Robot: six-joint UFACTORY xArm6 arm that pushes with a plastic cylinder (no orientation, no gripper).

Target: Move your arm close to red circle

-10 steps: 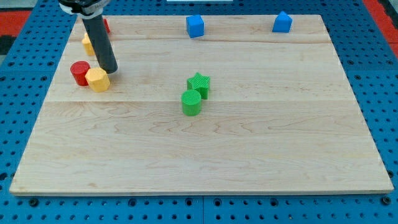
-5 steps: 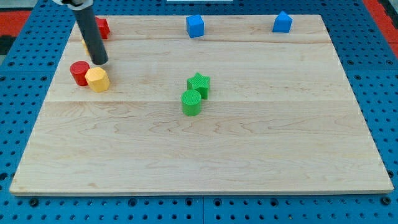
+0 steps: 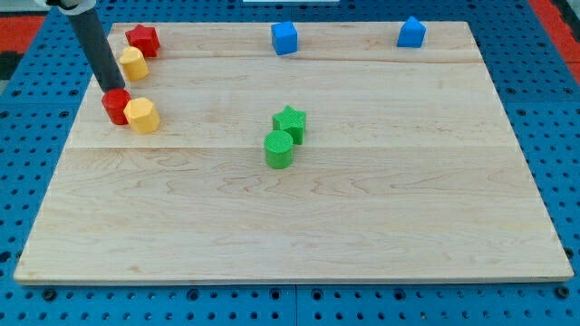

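The red circle block (image 3: 115,107) stands near the board's left edge, touching a yellow hexagon block (image 3: 142,115) on its right. My dark rod comes down from the view's top left, and my tip (image 3: 109,88) sits right at the red circle's top-left edge, touching it or very nearly so.
A yellow block (image 3: 133,63) and a red star block (image 3: 143,39) sit just above, near the board's top left corner. A green star (image 3: 290,122) and green cylinder (image 3: 279,149) stand mid-board. A blue cube (image 3: 285,37) and a blue block (image 3: 411,32) sit along the top edge.
My tip moved left and slightly up, from right of the yellow hexagon to the red circle's top-left edge. The blocks have not moved.
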